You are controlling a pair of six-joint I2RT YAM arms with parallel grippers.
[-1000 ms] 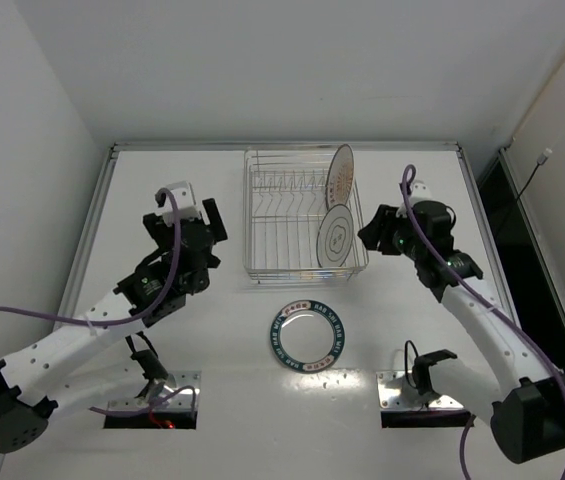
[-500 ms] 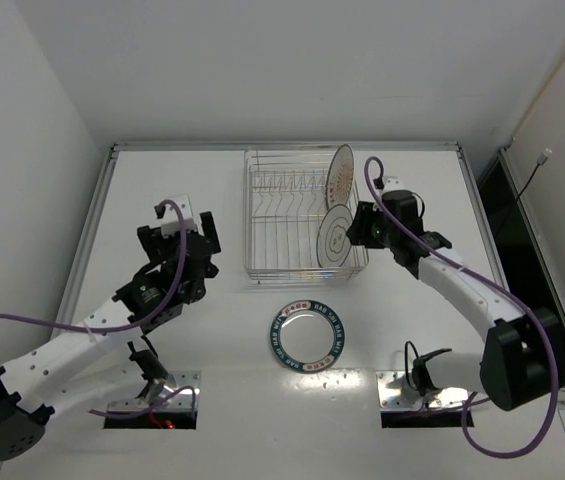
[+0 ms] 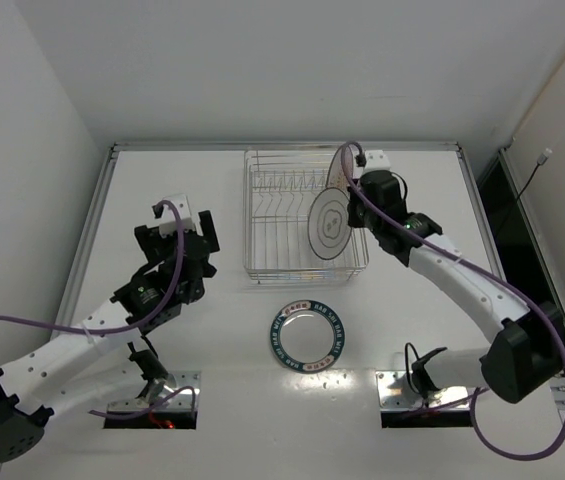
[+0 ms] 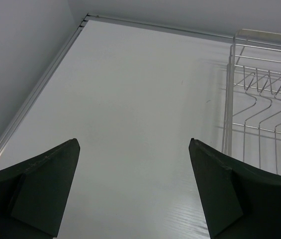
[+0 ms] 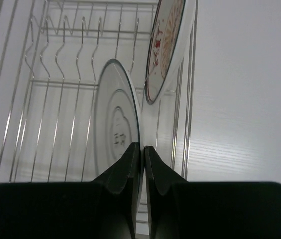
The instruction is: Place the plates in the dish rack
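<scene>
The dish rack (image 3: 287,215) stands at the back middle of the table. At its right end the orange-striped plate (image 3: 341,163) stands on edge, also seen in the right wrist view (image 5: 166,47). Just in front of it the plain whitish plate (image 3: 326,224) stands upright and tilted. My right gripper (image 3: 347,200) is shut on that plate's rim (image 5: 116,124), its jaws (image 5: 142,149) pinching the edge. The teal-rimmed plate (image 3: 308,334) lies flat on the table in front of the rack. My left gripper (image 3: 176,235) hovers left of the rack, open and empty (image 4: 133,142).
The rack's left wall and prongs (image 4: 259,99) show at the right of the left wrist view. A raised rail (image 3: 97,230) runs along the table's left edge. Two metal base plates (image 3: 152,395) (image 3: 422,390) sit at the near edge.
My right gripper moved up and left onto the plain plate and shut on its rim; the plate now leans further left. My left gripper opened a little wider.
</scene>
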